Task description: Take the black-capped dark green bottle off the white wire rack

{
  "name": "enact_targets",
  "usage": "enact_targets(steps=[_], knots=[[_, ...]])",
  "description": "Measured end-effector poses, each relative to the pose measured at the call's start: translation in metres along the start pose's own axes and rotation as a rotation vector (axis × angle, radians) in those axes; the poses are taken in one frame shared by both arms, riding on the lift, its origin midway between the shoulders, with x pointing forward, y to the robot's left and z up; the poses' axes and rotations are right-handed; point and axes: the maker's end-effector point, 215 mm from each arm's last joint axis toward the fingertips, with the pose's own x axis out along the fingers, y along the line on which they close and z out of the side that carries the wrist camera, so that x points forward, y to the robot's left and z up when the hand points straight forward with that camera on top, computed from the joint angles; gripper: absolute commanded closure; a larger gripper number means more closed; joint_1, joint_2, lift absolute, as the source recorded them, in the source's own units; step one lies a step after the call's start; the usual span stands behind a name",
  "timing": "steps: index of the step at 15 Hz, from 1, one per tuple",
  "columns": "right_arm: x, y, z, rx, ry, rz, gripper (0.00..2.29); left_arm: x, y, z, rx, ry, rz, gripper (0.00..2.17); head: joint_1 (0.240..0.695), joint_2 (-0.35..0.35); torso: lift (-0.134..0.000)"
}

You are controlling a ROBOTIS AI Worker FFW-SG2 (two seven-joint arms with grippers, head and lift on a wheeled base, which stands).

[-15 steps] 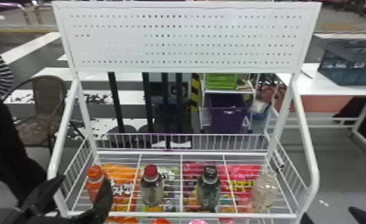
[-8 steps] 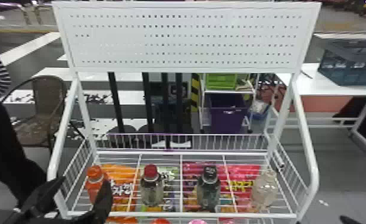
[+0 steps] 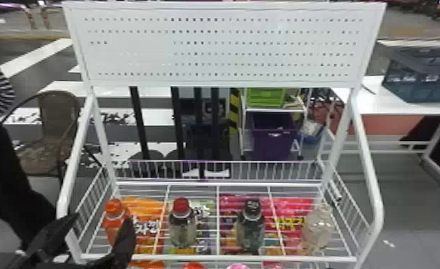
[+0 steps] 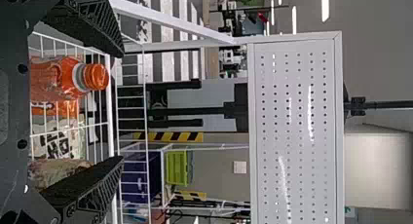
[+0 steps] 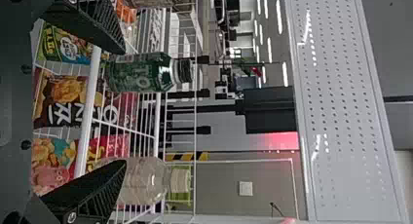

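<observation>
Right gripper [image 5: 122, 107], empty with fingers wide apart, has sunk lower at the head view's right over the last second; green bottle [image 3: 251, 229] still stands on the rack [image 3: 294, 258], so lining up leftward probably comes before reaching.

Metal rack [image 3: 194, 257] w/ gloss, smooth plastic green btl [image 3: 251, 230], shiny pkt [image 5: 63, 90]
</observation>
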Motion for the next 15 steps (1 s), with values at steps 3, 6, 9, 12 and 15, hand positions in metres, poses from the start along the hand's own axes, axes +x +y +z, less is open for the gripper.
enact_targets(steps=[3, 6, 9, 12, 15], knots=[[0.041, 0.021, -0.020, -0.010, 0.063, 0.031, 0.09, 0.002, 0.000, -0.001, 0.004, 0.006, -0.003, 0.14, 0.499, 0.000, 0.000], [0.074, 0.030, -0.032, -0.016, 0.101, 0.029, 0.09, 0.003, 0.001, -0.003, 0.009, 0.013, -0.001, 0.14, 0.499, 0.000, 0.000], [0.101, 0.032, -0.027, -0.041, 0.088, 0.017, 0.09, 0.003, 0.003, -0.006, 0.014, 0.020, -0.001, 0.14, 0.499, 0.000, 0.000], [0.121, 0.029, -0.029, -0.055, 0.100, 0.012, 0.09, 0.003, 0.002, -0.006, 0.018, 0.024, -0.009, 0.14, 0.499, 0.000, 0.000], [0.140, 0.029, -0.037, -0.055, 0.121, 0.020, 0.09, 0.002, 0.002, -0.004, 0.023, 0.025, -0.013, 0.14, 0.499, 0.000, 0.000]])
